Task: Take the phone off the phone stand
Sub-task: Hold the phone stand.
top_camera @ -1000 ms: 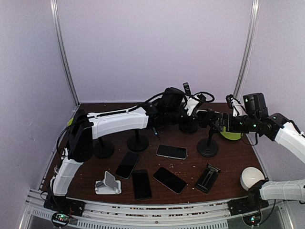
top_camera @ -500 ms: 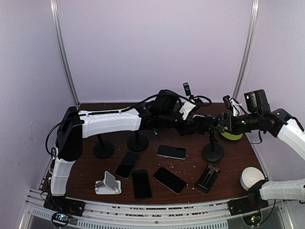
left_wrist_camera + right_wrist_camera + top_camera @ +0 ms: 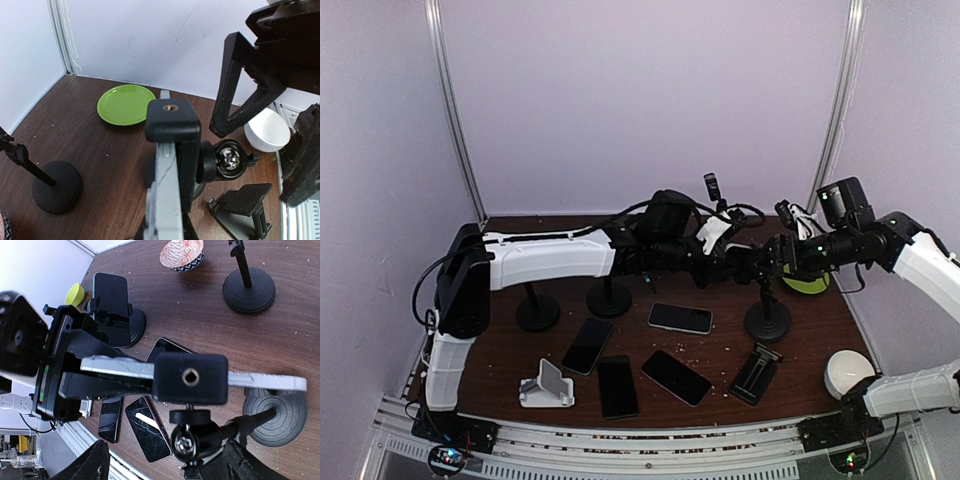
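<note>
The phone (image 3: 265, 380) shows edge-on as a silver bar, held in the black clamp (image 3: 190, 377) of the phone stand (image 3: 767, 320). My left gripper (image 3: 725, 255) reaches in from the left and is shut on the phone's free end (image 3: 115, 367). In the left wrist view the phone's edge (image 3: 167, 200) runs up from my fingers into the clamp (image 3: 172, 120). My right gripper (image 3: 165, 460) is open, one finger on each side of the stand's ball joint (image 3: 192, 440) below the clamp. Seen from above, this gripper (image 3: 767, 262) meets the stand from the right.
Several phones lie flat on the table (image 3: 680, 318). Two round-based stands (image 3: 537, 310) (image 3: 610, 298) stand at the left. A white stand (image 3: 547, 387) and a black folding stand (image 3: 756, 373) sit near the front. A green plate (image 3: 805, 283) and a white bowl (image 3: 847, 372) are at the right.
My left arm has moved a little nearer with the phone. The stand's base has slid a little right and nearer. My right gripper's fingers have come slightly closer together.
</note>
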`<state>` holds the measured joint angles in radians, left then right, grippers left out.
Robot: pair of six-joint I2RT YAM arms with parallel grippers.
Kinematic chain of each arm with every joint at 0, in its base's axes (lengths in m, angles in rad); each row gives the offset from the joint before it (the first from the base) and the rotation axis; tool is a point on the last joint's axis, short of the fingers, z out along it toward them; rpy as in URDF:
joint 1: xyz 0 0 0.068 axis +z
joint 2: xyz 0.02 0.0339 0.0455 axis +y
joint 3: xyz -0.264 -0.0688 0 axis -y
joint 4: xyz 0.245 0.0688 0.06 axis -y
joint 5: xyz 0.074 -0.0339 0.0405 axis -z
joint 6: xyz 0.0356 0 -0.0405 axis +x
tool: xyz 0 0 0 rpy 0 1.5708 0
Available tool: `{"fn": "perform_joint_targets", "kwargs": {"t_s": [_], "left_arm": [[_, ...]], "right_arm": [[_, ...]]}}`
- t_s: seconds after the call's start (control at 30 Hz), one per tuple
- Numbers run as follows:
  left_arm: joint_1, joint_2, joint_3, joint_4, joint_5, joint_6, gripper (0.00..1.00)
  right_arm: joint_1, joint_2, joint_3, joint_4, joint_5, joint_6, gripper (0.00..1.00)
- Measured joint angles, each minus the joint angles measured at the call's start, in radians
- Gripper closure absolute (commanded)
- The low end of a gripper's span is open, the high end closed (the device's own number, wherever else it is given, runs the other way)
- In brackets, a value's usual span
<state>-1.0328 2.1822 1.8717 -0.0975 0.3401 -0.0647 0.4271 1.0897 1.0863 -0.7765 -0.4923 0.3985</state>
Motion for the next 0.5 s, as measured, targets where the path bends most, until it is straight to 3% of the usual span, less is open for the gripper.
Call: {"fn": "perform_joint_targets", "kwargs": {"t_s": [0.33,0.5], "left_arm": [[-0.036,-0.014,0.000,-0.016,-0.046,0.056,1.00],[-0.045,-0.016,0.000,-0.021,-0.079,0.078,1.00]], "right_arm": [[0.011,0.086,0.038,-0.011,0.034,0.021,0.29],[0.011,0.112,0.041,-0.024,0.045,0.026,0.37]]}}
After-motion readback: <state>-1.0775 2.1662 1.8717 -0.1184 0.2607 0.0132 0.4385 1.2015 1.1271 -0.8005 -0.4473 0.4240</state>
